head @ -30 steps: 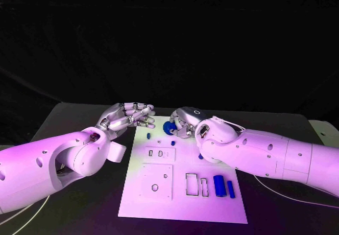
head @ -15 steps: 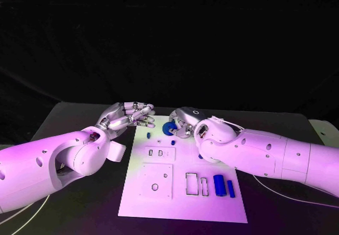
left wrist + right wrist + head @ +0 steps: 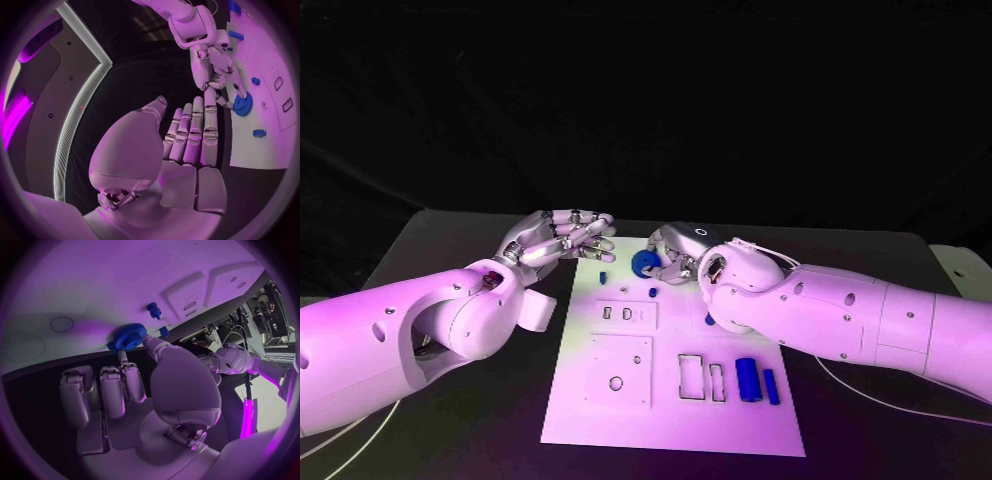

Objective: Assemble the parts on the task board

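Right hand (image 3: pixel 678 252) sits at the far end of the task board (image 3: pixel 632 420), just above the middle of the head frame, pinching a blue gear (image 3: pixel 648 263) between thumb and a finger; the right wrist view shows the gear (image 3: pixel 128 336) gripped at its edge with the other fingers (image 3: pixel 103 387) curled below it. From the left wrist camera the same gear (image 3: pixel 242 104) lies against the white board under the right hand's fingertips (image 3: pixel 220 82).

Just below the gear in the head frame stand two small blue parts, a peg (image 3: pixel 604 277) and a shorter stub (image 3: pixel 652 292). Lower on the board lie a thick blue cylinder (image 3: pixel 747 377) and a thinner blue rod (image 3: pixel 772 386) side by side, right of two narrow rectangular slots (image 3: pixel 701 376). A square plate with holes (image 3: pixel 617 370) sits at the board's left.

Left hand (image 3: pixel 564 238) hovers over the black bench (image 3: pixel 459 240) just left of the board's far corner, fingers held out nearly straight together with nothing in them.
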